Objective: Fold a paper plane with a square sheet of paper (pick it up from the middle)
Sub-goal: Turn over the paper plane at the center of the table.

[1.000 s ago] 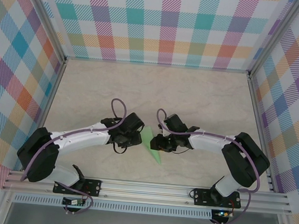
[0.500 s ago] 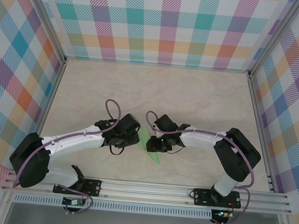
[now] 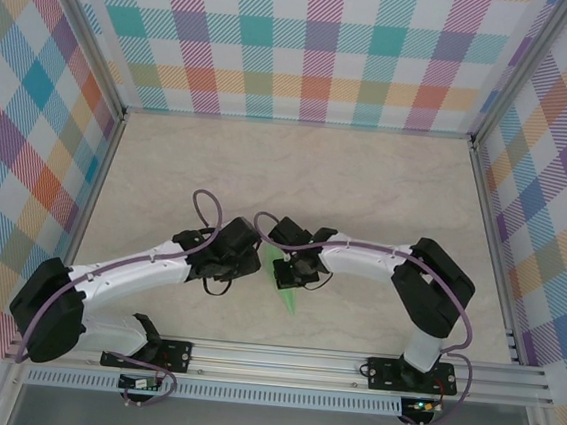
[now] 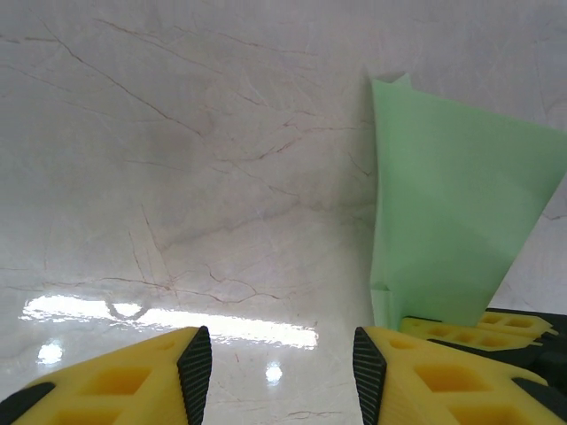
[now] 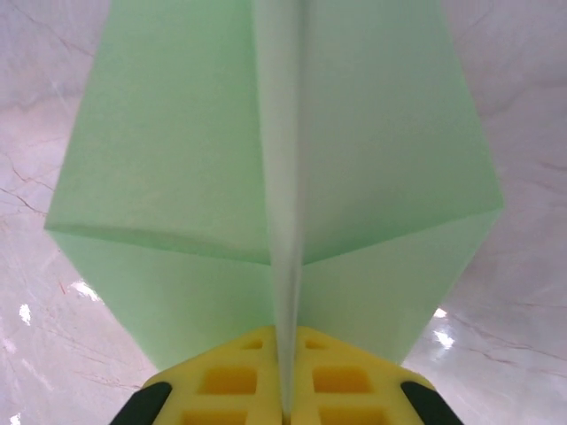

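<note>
I see my right gripper (image 5: pixel 288 394) pressed together on the middle fold of the paper plane (image 5: pixel 177 150), and its green wings spread out to both sides. My left gripper (image 4: pixel 275 359) is spread apart just beside the plane, with the bench (image 4: pixel 177 133) showing between its fingers. From above, the plane sits between my two grippers, near the front of the bench.

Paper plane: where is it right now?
The paper plane is near the table's front centre in the top view, its centre fold pinched by the right gripper, with the open left gripper just to its left.
</note>
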`<move>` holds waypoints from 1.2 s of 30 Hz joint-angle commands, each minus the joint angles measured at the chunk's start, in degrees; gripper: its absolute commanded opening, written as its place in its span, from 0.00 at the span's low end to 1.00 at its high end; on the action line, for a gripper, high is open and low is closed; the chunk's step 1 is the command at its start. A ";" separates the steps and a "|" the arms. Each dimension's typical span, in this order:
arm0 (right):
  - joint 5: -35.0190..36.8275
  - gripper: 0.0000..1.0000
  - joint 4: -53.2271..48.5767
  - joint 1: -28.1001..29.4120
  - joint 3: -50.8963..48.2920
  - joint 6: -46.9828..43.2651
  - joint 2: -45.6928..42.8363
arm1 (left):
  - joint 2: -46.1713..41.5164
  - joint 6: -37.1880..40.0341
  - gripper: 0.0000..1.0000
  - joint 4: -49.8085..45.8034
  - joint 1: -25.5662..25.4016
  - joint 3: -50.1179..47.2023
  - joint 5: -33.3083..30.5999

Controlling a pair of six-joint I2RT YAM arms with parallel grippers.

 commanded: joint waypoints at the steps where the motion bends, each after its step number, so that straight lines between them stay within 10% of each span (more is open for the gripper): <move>1: 8.94 0.05 -7.23 0.30 4.21 1.66 -1.16 | -3.33 -0.81 0.48 -3.06 0.49 -1.08 -3.66; 20: 12.00 0.09 -22.44 -9.45 28.53 4.30 16.76 | -19.10 -2.96 0.49 -4.97 3.72 -9.26 -6.66; 36: 9.12 0.27 -18.03 -11.13 23.58 5.72 21.55 | -20.15 -2.67 0.50 -3.50 5.52 -11.39 -4.53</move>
